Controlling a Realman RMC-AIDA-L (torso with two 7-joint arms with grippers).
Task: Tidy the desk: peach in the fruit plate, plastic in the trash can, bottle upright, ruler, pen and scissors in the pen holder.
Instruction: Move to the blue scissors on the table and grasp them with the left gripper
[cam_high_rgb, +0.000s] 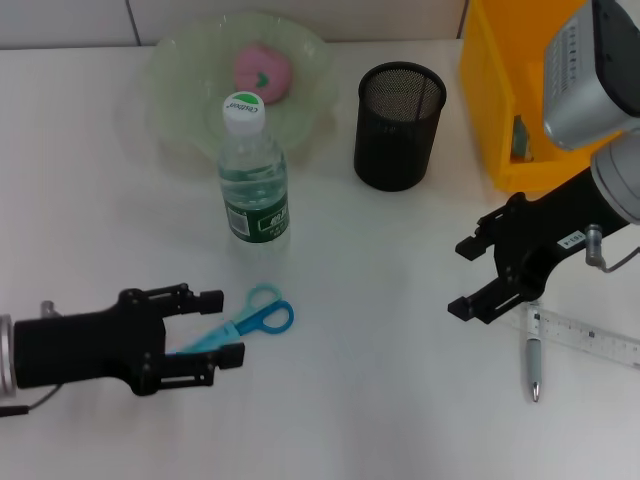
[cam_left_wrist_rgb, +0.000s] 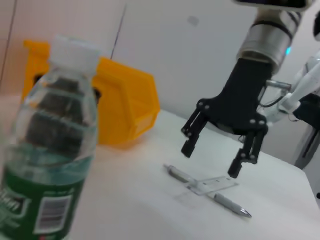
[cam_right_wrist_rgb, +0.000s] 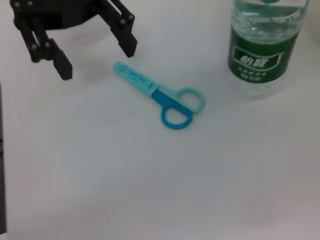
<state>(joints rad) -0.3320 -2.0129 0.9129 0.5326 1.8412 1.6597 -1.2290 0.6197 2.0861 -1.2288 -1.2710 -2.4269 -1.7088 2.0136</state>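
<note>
Nearest the robot, the black left gripper (cam_high_rgb: 213, 326) is held low over the white desk (cam_high_rgb: 380, 400), its fingers spread to either side of the sheathed blade end of the small blue plastic-handled scissors (cam_high_rgb: 247, 320) — a placing that is judged to prepare a pinch. The scissors are seen lying flat, loops pointing away from the gripper. To the right, the black right gripper (cam_high_rgb: 478, 277) is poised open just above the clear plastic ruler (cam_high_rgb: 588, 337) and silver pen (cam_high_rgb: 533, 367), which lie crossed. Farther off, the clear green-labelled water bottle (cam_high_rgb: 254, 185) is already upright; beyond it the pink peach (cam_high_rgb: 263, 71) is set in the pale green glass fruit plate (cam_high_rgb: 180, 75), beside the black mesh pen holder (cam_high_rgb: 398, 125) and yellow plastic bin (cam_high_rgb: 495, 100).
</note>
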